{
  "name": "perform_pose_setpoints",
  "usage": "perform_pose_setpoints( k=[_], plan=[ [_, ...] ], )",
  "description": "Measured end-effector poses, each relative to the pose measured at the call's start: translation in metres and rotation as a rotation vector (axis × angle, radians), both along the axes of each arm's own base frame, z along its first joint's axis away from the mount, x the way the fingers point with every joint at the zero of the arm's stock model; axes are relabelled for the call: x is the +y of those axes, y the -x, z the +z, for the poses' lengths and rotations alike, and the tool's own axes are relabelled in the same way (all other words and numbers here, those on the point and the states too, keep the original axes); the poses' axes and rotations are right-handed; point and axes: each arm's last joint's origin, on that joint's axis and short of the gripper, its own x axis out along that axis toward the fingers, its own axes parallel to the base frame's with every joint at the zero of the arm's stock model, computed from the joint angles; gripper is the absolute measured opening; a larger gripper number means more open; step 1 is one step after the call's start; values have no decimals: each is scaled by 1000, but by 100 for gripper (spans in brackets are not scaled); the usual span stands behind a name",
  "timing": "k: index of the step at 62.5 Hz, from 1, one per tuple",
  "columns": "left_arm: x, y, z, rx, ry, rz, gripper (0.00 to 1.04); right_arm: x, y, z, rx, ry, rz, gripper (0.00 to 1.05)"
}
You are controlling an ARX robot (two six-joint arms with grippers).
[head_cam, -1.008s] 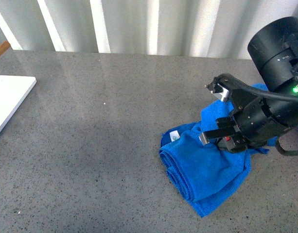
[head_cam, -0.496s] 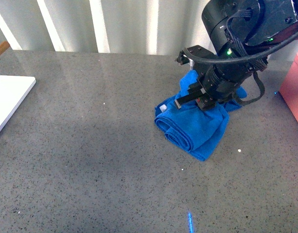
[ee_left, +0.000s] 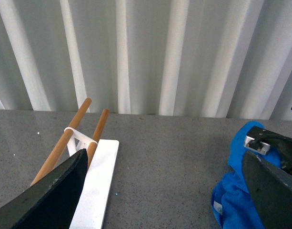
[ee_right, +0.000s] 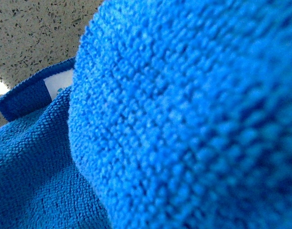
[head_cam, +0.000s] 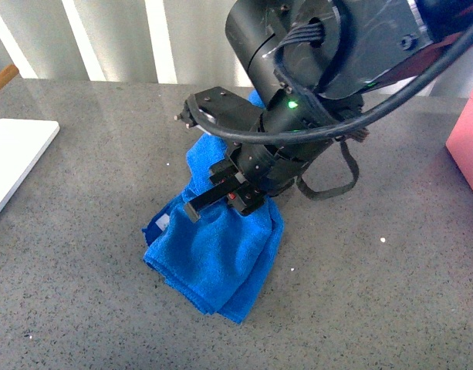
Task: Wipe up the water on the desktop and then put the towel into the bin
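White slab (head_cam: 12, 158): far left on the desktop (head_cam: 89, 293), flat, partly cut off by the frame edge.
Wooden rods (ee_left: 65, 140): two, joined by a white bracket, leaning over the slab; seen in the left wrist view.
Left gripper (ee_left: 163, 156): jaws spread wide, nothing between them, clear of the towel.
Towel (head_cam: 221, 262): centre of the desktop, lower part lying rumpled and folded on the stone, upper part drawn up into the right gripper.
Label: small white tag (head_cam: 160, 225) at the towel's left hem; any print too small to read in every view.
Right gripper (head_cam: 190, 164): angled down onto the towel, closed on a thin pinch of it, fingertips nearly together.
Indicator: green light (head_cam: 292, 104) lit on the right arm.
Right wrist view: filled by blue pile at close range.
Pink object (head_cam: 467, 139): right edge, well apart from the towel; no writing visible.
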Motion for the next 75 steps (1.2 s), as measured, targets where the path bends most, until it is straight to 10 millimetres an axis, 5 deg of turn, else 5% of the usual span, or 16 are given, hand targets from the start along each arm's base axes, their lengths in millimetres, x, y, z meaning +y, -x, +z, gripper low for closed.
perform_pose_setpoints(
  k=[13,35,44,63,75],
  plan=[
    [0,0,0,0,0,0,98,-38,9,44,-100,-35,-117,4],
    [0,0,0,0,0,0,98,-80,23,182,-413,-53,-289,4],
    [0,0,0,0,0,0,98,-110,31,230,-450,102,-451,4],
    [0,0,0,0,0,0,98,-203,32,273,-228,245,-755,4],
    [0,0,0,0,0,0,98,-239,36,268,-134,199,-855,4]
  ],
)
